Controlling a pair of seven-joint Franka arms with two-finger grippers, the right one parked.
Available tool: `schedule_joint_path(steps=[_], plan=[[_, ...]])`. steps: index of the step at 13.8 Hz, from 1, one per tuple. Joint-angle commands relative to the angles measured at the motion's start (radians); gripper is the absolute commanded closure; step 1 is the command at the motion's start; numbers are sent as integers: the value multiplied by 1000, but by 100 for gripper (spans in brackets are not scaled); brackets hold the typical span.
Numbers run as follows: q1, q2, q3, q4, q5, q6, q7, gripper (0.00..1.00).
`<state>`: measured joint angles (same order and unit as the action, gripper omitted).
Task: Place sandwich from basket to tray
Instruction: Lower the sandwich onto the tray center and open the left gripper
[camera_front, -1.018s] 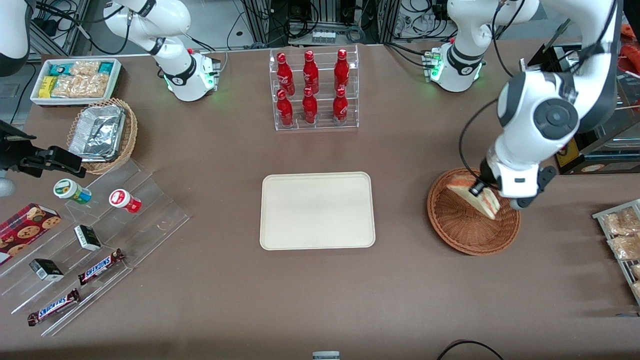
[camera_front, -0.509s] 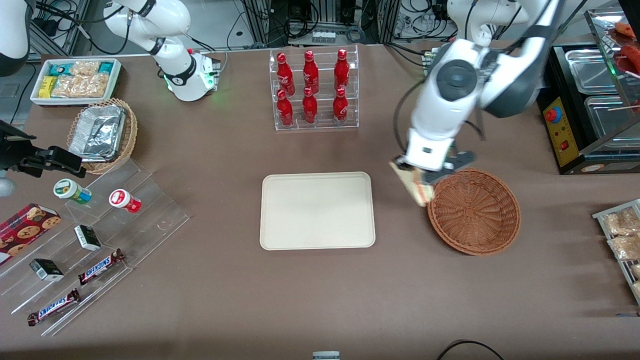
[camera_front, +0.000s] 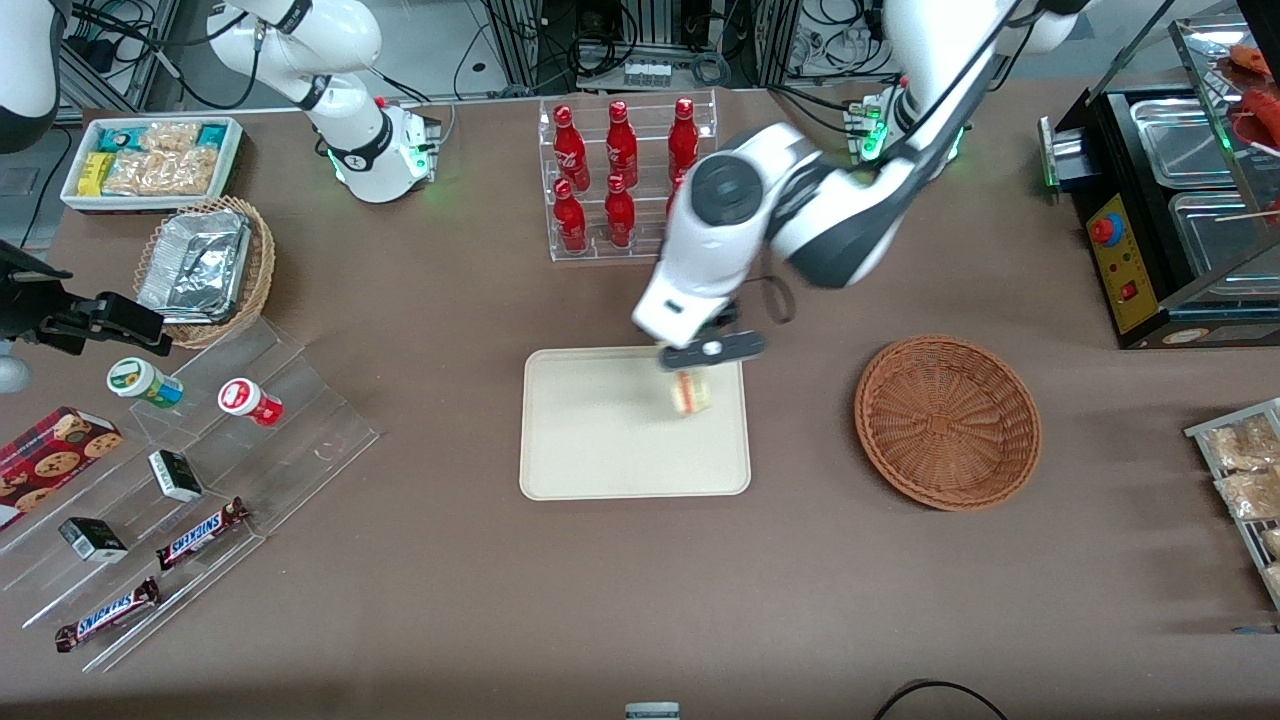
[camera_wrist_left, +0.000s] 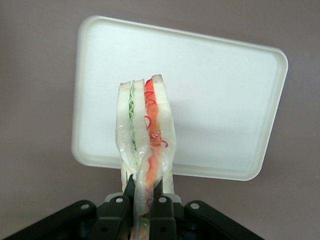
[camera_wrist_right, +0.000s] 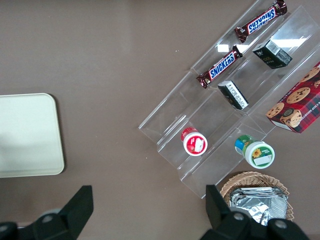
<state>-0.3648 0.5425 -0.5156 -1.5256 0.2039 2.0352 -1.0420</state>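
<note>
The gripper (camera_front: 690, 372) pinches the sandwich (camera_front: 690, 392) above the tray (camera_front: 600, 450); the wrist view shows its red and green layers (camera_wrist_left: 145, 130), the front view the basket (camera_front: 947, 421)

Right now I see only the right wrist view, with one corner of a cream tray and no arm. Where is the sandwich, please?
Observer: The gripper holds the sandwich over the tray, near the tray's edge toward the basket.
Operator: Is the grip good?
Observer: In the left wrist view both fingers pinch the sandwich's lower end; its layers point at the tray.
Operator: Does it touch the tray already?
Observer: I cannot tell; no view shows a clear gap or contact.
Operator: Is something left in the basket?
Observer: No, the front view shows only its bare wicker.
</note>
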Motion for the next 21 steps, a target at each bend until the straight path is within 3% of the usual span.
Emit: schedule_joint_path(steps=[1, 10, 15, 16, 18, 19, 21], plan=[[-74, 166, 6, 107, 170, 3, -55, 100], [-112, 272, 29, 120, 290, 178, -44, 100], [-112, 306, 39, 137, 321, 192, -46, 100], [-112, 307, 39, 137, 330, 192, -49, 89], [-112, 307, 39, 137, 330, 192, -38, 16], [-112, 303, 37, 139, 330, 191, -39, 3], [-109, 281, 36, 139, 324, 180, -53, 1]])
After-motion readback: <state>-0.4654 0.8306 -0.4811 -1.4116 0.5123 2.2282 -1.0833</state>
